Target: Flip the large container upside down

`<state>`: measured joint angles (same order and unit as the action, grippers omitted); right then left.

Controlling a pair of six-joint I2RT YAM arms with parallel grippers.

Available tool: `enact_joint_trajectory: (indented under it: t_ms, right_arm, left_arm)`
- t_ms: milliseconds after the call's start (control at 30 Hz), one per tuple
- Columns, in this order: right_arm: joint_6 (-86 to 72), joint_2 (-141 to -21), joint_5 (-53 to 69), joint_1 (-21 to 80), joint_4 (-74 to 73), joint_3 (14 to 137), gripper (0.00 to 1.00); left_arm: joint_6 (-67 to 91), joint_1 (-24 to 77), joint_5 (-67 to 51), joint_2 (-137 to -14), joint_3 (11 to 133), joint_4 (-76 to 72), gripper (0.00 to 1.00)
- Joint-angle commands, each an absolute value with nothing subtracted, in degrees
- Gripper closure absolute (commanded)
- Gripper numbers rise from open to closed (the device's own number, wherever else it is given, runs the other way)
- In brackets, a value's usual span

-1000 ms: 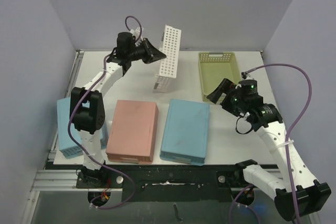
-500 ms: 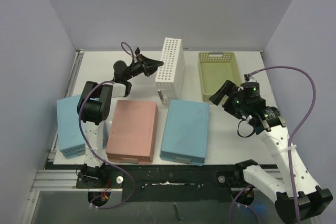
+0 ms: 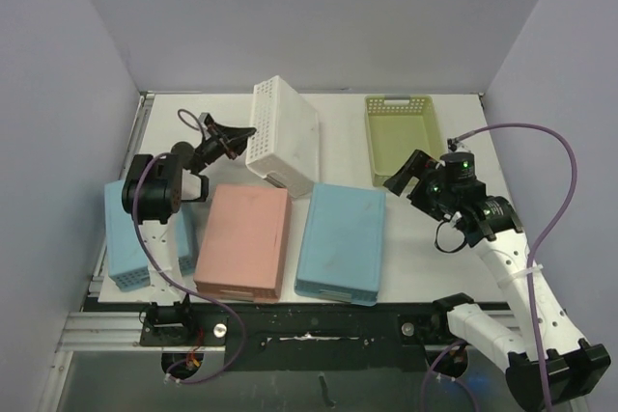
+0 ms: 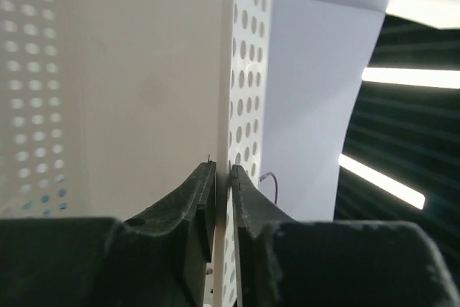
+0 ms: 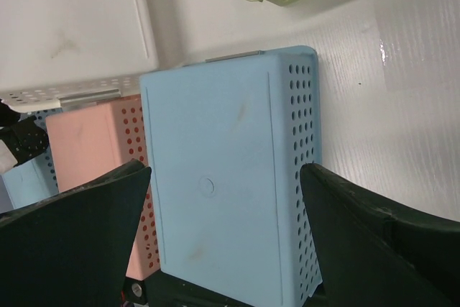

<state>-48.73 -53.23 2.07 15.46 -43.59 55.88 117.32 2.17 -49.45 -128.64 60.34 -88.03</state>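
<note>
The large white perforated container (image 3: 282, 134) lies tilted at the back middle of the table, its flat bottom turned up and its left side raised. My left gripper (image 3: 239, 139) is shut on its left wall; in the left wrist view the jaws pinch the thin perforated wall (image 4: 223, 177). My right gripper (image 3: 404, 173) is open and empty, hovering at the right, between the blue container and the green basket. In the right wrist view its wide-open fingers (image 5: 79, 206) frame the blue container (image 5: 223, 185), with the white container (image 5: 72, 19) at top left.
A yellow-green basket (image 3: 401, 134) stands upright at the back right. A blue container (image 3: 341, 239) and a pink container (image 3: 244, 238) lie upside down in front. Another blue container (image 3: 126, 238) lies at the left edge, under my left arm.
My left gripper swung down and to the left with the white container, tipping it from standing on edge to nearly bottom-up. The right arm barely moved.
</note>
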Motion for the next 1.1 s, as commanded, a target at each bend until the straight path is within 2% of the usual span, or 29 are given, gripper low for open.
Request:
enact_joint_trajectory:
  t_ms: [0, 100, 167, 200, 300, 533, 767, 967, 1067]
  right_arm:
    - [-49.06, -54.61, 2.23, 15.53, -40.71, 55.95, 0.11]
    - [-48.76, -55.59, 2.33, 15.47, -40.6, 56.53, 0.11]
    - [-48.17, -55.96, 1.69, 15.48, -40.86, 57.15, 0.11]
    - [-47.68, -56.09, 1.13, 15.49, -41.22, 57.77, 0.11]
    - [-45.27, -57.26, -1.23, 15.51, -43.07, 60.61, 0.11]
    - [-37.62, -63.95, -8.6, 15.56, -47.49, 70.72, 0.1]
    - [-30.92, -74.66, -12.07, 15.72, -45.95, 78.5, 0.1]
    - [-26.94, -85.28, -13.5, 16.23, -42.06, 83.1, 0.09]
    - [-22.82, -89.61, -10.04, 16.46, -39.09, 83.96, 0.09]
  left_arm:
    - [116.43, -3.35, -52.12, -128.74, 55.87, -97.36, 0.8]
    - [110.46, -6.15, -53.77, -125.96, 55.13, -89.72, 0.5]
    - [105.72, -7.46, -54.39, -123.97, 55.42, -82.63, 0.36]
    - [103.22, -7.93, -54.62, -123.14, 55.85, -79.16, 0.33]
    - [95.05, -8.68, -54.69, -120.26, 58.12, -67.07, 0.3]
    - [69.19, -7.69, -50.37, -114.82, 70.48, -27.47, 0.28]
    - [41.67, -4.49, -35.93, -112.18, 89.48, 10.83, 0.27]
    - [30.58, -2.95, -21.79, -110.69, 97.95, 27.13, 0.26]
    - [27.65, -3.08, -15.41, -109.3, 98.81, 29.98, 0.25]
